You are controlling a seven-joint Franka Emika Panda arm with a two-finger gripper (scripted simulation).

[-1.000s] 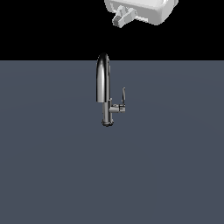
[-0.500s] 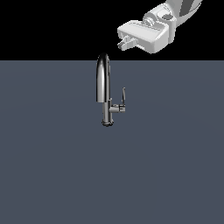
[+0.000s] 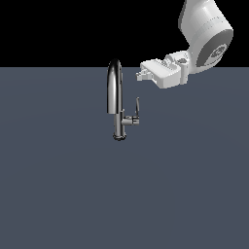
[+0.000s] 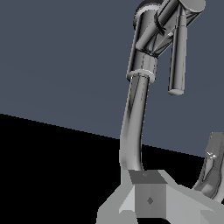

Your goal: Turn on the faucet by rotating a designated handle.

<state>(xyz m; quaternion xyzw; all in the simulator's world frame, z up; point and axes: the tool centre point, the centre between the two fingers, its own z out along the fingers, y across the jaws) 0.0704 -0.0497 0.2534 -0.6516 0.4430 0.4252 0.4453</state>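
- Faucet (image 3: 115, 99), dark chrome, stands upright on the grey counter (image 3: 58, 185), its arched spout (image 3: 114, 78) rising well above the short side lever.
- Handle (image 3: 137, 108), a thin flat lever, points up from a stub on the exterior view's right of the faucet body; nothing touches it.
- Gripper (image 3: 139, 74) hangs level with the top of the spout, near it on the exterior view's right, above the handle and clear of both.
- Its fingers appear closed together in the wrist view, with the spout beyond them, though only one finger (image 4: 212, 168) shows plainly, so the closed state is a likely reading rather than a sure one.
- Risk, as judged: the spout sits closest to the fingers, so a straight advance could knock it instead of the handle.
- Second risk: the lever is slim, and an off-centre descent could let a finger slide past without turning it.
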